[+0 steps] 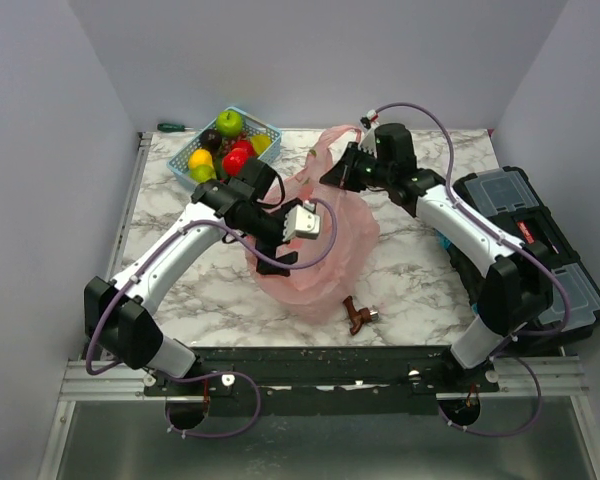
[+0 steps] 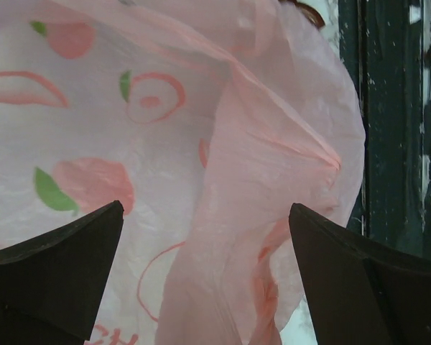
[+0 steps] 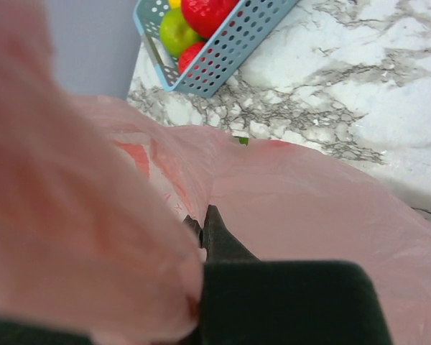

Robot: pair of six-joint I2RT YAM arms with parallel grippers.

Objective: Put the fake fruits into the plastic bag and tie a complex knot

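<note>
Right now the plastic bag (image 1: 320, 235) is held up by the right gripper over the middle of the marble table (image 1: 420, 275), and both arms are on it. The left gripper (image 2: 205, 207) hangs over the bag's near-left side with its two dark fingers (image 2: 65, 259) spread wide. Crinkled pink film printed with peach shapes fills the gap between them, and no fold is caught. From above, that left gripper (image 1: 275, 258) overlaps the bag's left edge.

The right gripper (image 1: 342, 172) sits at the bag's far side, where a raised flap of pink film reaches up to it. In the wrist view its fingertips (image 3: 214, 233) look pinched together on the film, though blurred plastic close to the lens hides the left finger, so the grip is only partly seen.

The fake fruits (image 1: 236, 160) are all in the blue basket (image 1: 265, 128) at the table's far-left corner, well apart from the bag's mouth and from both grippers. Red and green ones also show through the basket's lattice in the right wrist view. No fruit shows inside the bag, and no knot can be made out.

A black toolbox (image 1: 530, 235) stands along the right edge, and a small brown object (image 1: 358, 315) lies just in front of the bag.
</note>
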